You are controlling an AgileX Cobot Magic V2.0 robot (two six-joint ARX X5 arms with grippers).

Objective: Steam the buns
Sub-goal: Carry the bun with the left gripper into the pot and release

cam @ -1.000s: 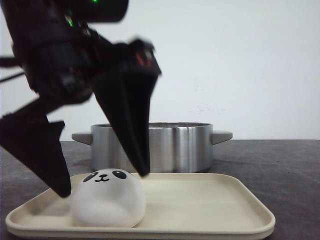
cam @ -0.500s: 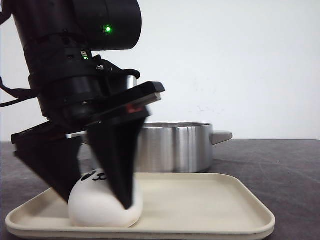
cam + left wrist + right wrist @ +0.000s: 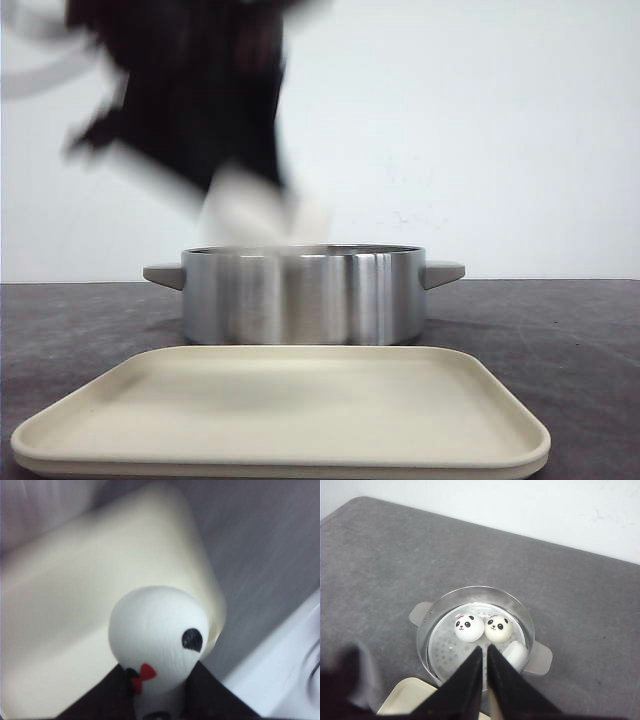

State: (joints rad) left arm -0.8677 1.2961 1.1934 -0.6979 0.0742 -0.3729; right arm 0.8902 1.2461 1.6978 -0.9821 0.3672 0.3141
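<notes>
My left gripper [image 3: 159,672] is shut on a white panda bun [image 3: 157,625] and holds it in the air above the cream tray [image 3: 65,595]. In the front view the arm is a dark blur at the upper left, with the bun [image 3: 250,212] just above the rim of the steel pot [image 3: 305,295]. In the right wrist view the pot [image 3: 427,630] holds two upright panda buns [image 3: 469,628] [image 3: 498,628] and a third white bun [image 3: 516,655] lying on its side. My right gripper [image 3: 484,652] is shut and empty, high above the pot's near rim.
The cream tray [image 3: 280,415] lies in front of the pot on the dark grey table [image 3: 560,330], with nothing on it. The pot has two side handles [image 3: 443,272]. A white wall stands behind the table.
My left gripper closed on the bun on the tray and lifted it up and back toward the pot. The tray now has no bun on it.
</notes>
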